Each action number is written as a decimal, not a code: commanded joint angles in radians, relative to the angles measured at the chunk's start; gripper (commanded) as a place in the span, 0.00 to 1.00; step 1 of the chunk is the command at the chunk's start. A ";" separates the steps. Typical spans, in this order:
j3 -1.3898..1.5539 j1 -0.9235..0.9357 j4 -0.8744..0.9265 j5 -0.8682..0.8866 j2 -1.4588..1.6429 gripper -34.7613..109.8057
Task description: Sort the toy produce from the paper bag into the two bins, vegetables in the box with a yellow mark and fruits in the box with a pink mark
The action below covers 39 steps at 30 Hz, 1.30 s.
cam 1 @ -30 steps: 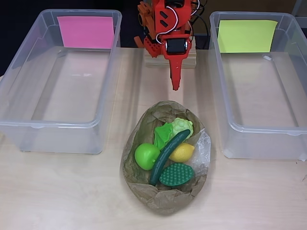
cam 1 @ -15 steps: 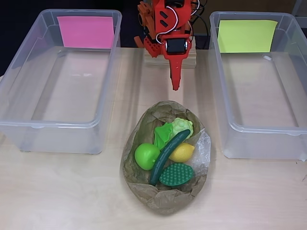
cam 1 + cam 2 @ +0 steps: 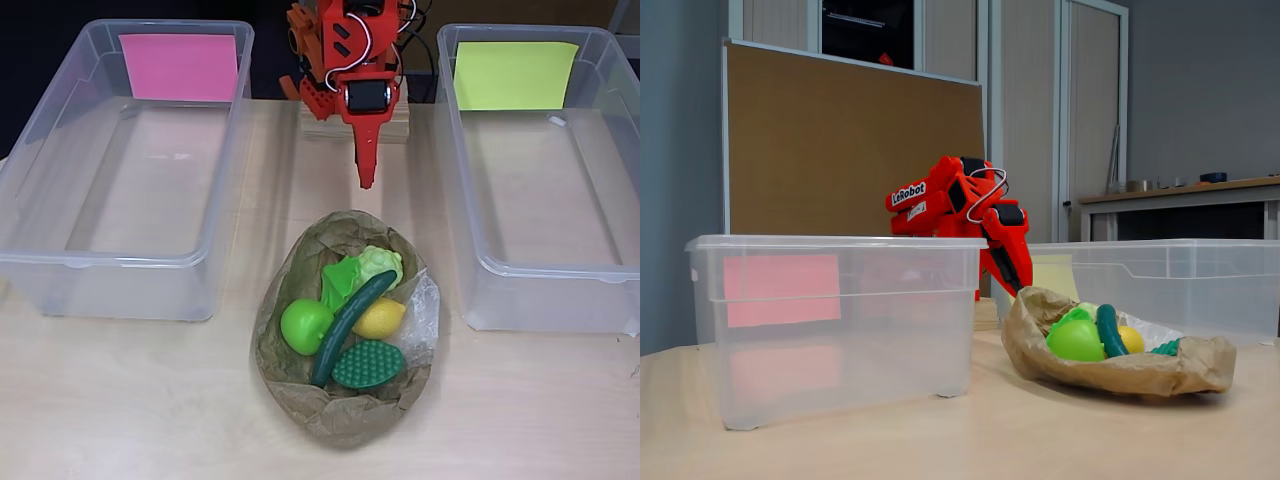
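brown pinboard [image 3: 850, 150] behind | grey wall [image 3: 1200, 90] right | side counter [image 3: 1180, 195] | light wood table [image 3: 940, 430]

Pale wooden table [image 3: 140, 400], brown pinboard [image 3: 840, 150] behind, wooden base block [image 3: 320, 127].

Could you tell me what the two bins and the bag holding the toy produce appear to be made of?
The pink-marked bin and the yellow-marked bin look like clear, glossy rigid plastic: the table shows through their walls, and the rims catch highlights. The bag looks like brown matte paper, crumpled and creased; a thin clear film, perhaps plastic, shows at its right edge.
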 commanded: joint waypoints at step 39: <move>-1.246 0.084 0.072 -0.482 -1.370 0.24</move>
